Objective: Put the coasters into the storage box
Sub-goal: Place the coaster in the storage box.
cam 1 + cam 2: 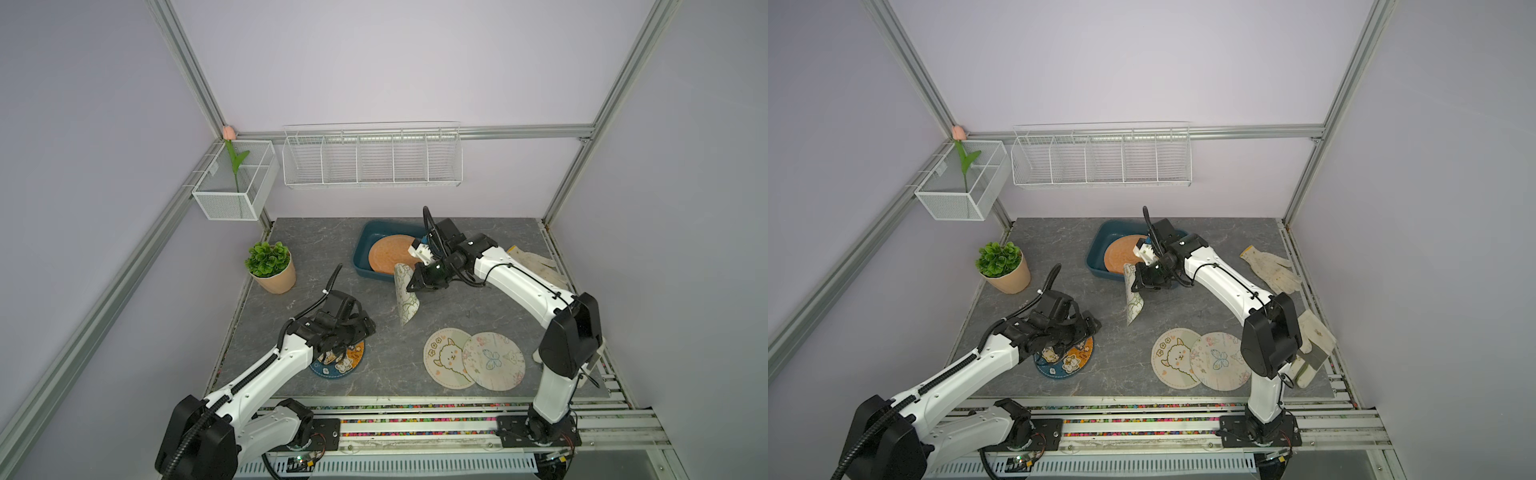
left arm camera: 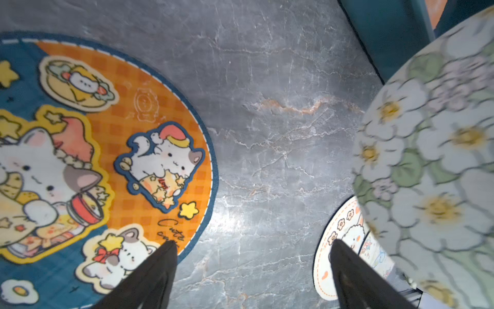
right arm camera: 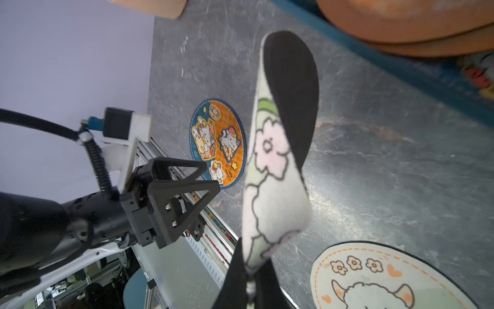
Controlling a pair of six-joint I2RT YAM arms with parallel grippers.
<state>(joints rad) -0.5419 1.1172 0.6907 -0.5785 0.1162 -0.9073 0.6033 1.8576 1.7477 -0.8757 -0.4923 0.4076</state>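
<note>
Right wrist view: the right gripper [image 3: 250, 267] pinches a flowered coaster [image 3: 272, 166] hanging just beside the box [image 1: 360, 249]; next, I'd say, lift it over the rim. The left gripper [image 2: 252, 243] gapes wide over the cat coaster [image 2: 107, 160].

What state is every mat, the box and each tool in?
Left tool: open, empty, above cat coaster.
Right tool: shut on flower coaster.
Flower coaster: lifted, hanging bent.
Cat coaster: flat on table.
Sheep coaster: flat, butterfly coaster overlapping it.
Orange coaster: inside storage box.
</note>
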